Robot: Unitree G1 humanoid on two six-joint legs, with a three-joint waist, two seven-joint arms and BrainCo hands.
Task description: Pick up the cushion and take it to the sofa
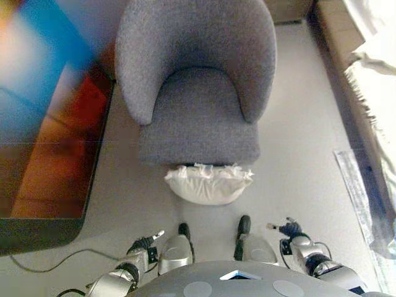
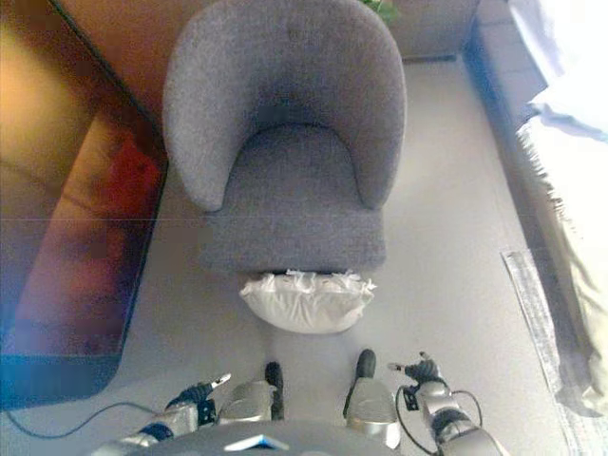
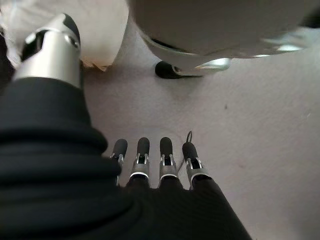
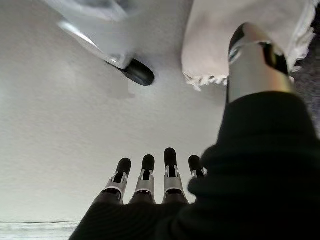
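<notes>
A white cushion (image 1: 208,183) with a fringed edge lies on the floor against the front of a grey armchair (image 1: 198,93). It also shows in the left wrist view (image 3: 97,30) and the right wrist view (image 4: 240,35). My left hand (image 1: 146,244) is low at the left, open and empty, fingers straight (image 3: 145,155). My right hand (image 1: 289,230) is low at the right, open and empty, fingers straight (image 4: 147,172). Both hands are well short of the cushion and apart from it.
A dark glossy low table (image 1: 43,136) stands at the left of the armchair. A bed or sofa with pale cloth (image 1: 371,68) runs along the right edge. A grey-white patterned rug (image 1: 359,192) lies on the floor at the right.
</notes>
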